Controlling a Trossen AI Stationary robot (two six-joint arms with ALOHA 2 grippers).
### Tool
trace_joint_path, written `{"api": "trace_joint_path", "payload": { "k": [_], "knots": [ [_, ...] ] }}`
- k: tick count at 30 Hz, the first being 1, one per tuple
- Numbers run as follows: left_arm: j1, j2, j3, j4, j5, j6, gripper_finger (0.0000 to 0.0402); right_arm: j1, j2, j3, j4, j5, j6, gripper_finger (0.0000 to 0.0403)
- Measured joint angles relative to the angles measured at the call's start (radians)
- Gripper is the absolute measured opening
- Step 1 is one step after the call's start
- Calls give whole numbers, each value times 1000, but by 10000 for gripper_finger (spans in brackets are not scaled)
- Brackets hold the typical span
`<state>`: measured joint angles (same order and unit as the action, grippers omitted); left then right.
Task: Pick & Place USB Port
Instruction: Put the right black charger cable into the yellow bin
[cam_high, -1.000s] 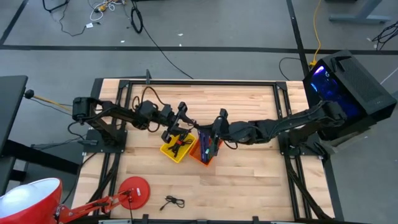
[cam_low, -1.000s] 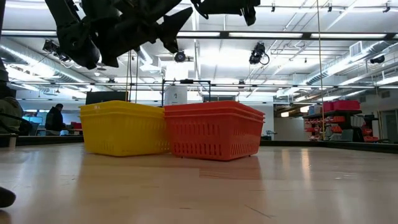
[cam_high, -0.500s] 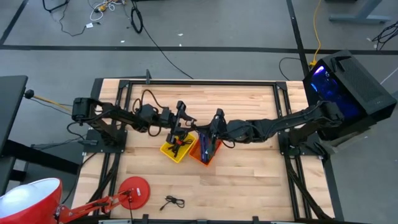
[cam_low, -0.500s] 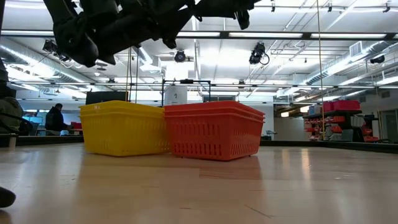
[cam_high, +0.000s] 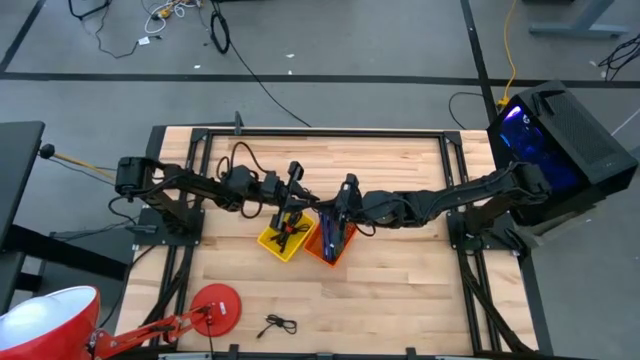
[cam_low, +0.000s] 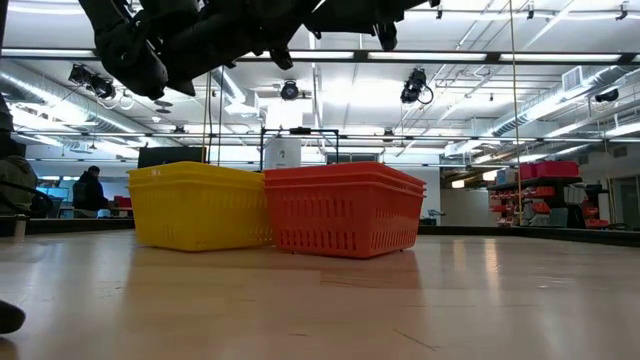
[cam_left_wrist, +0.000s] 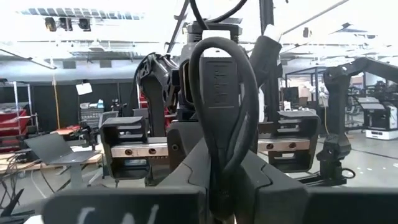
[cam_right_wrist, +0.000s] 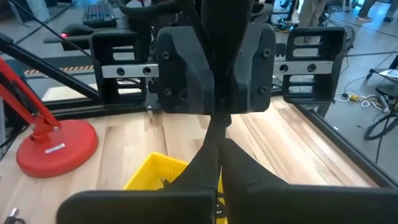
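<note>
The USB port (cam_left_wrist: 217, 87) is a black cable bent into a loop, with a grey plug in its middle. It hangs in the air above the yellow basket (cam_high: 280, 240) and the orange basket (cam_high: 330, 245), which stand side by side on the table's middle. My left gripper (cam_high: 305, 203) and my right gripper (cam_high: 335, 205) face each other tip to tip over the baskets. Both are shut on the cable. In the high view the cable is hidden between the two grippers. My left gripper pinches the loop's lower end (cam_left_wrist: 217, 177) between its two fingers, coming nearly level from the table's left. The loop stands up beyond the fingertips, clear of the baskets. My right gripper (cam_right_wrist: 217, 134) comes level from the table's right, fingertips shut on a thin dark piece. The left gripper's fingers (cam_right_wrist: 180, 74) hide which part the right gripper holds.
The yellow basket holds black cables and the orange basket holds dark items. A round red lamp base (cam_high: 215, 305) and a small loose black cable (cam_high: 277, 325) lie near the front edge. A computer case lit blue (cam_high: 560, 140) stands beyond the right edge.
My left gripper has shut on the cable that the right gripper holds out. It has rolled a little at the wrist. Both grippers stay above the baskets.
</note>
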<state>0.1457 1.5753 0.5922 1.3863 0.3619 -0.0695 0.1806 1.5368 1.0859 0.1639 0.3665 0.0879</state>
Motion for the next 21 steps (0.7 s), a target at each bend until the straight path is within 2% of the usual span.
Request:
{"api": "trace_joint_path", "payload": {
  "k": [7, 14, 17, 21],
  "knots": [
    [28, -1, 2, -59, -27, -13, 32, -1, -4, 0, -52, 14, -1, 37],
    [81, 0, -13, -202, -62, -81, 32, 10, -42, 0, -168, 10, 29, 77],
    [95, -21, -55, -262, -52, -105, 32, 15, -63, 0, -232, 39, 34, 81],
    [96, -73, -150, -286, -90, -135, 32, 36, -105, 0, -319, 122, 60, 76]
  ]
}}
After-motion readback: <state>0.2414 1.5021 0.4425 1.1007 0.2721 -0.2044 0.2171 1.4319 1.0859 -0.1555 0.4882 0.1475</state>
